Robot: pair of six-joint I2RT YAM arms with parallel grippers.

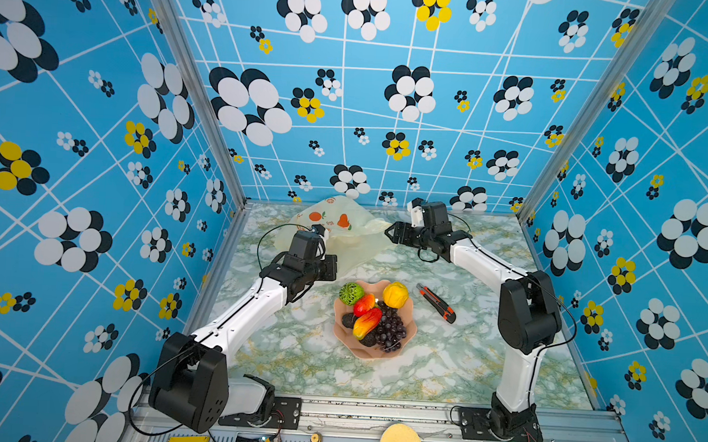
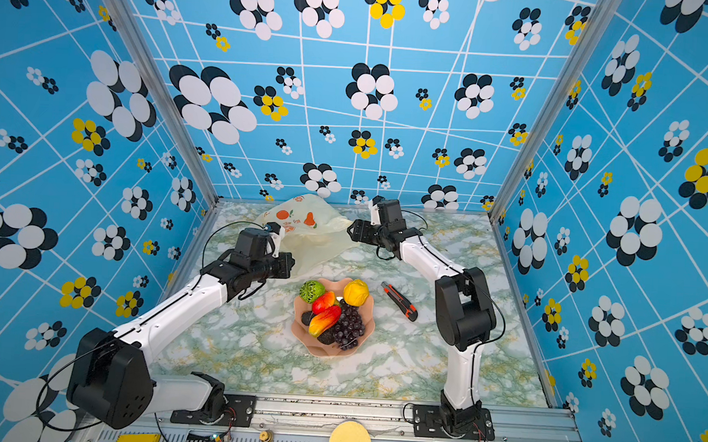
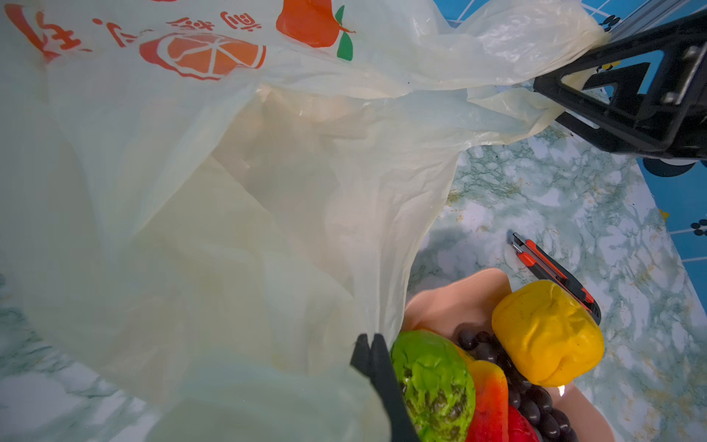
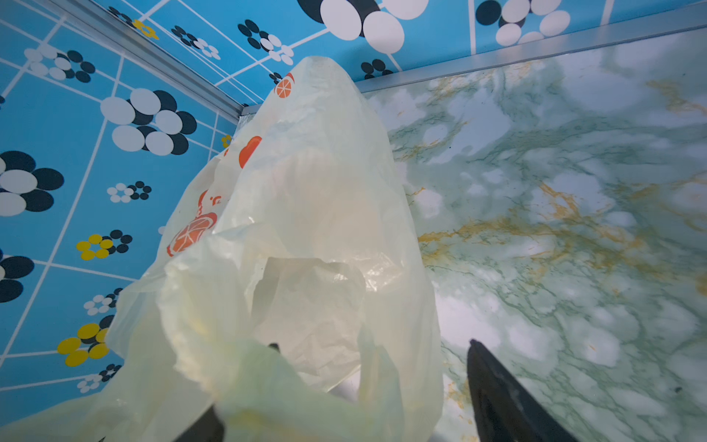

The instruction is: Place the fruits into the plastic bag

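Rim of plastic bag (image 3: 229, 191) pinched tight in left claw (image 3: 369, 346); right claw (image 4: 373, 344) spread wide, film loose between its fingers (image 4: 497, 394)

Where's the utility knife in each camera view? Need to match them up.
Top view: utility knife lies just right of the yellow lemon.
Top view: same spot, right of the lemon.
Left wrist: knife partly behind the lemon.
Right wrist: not in view.
Shared landmark: the lemon.
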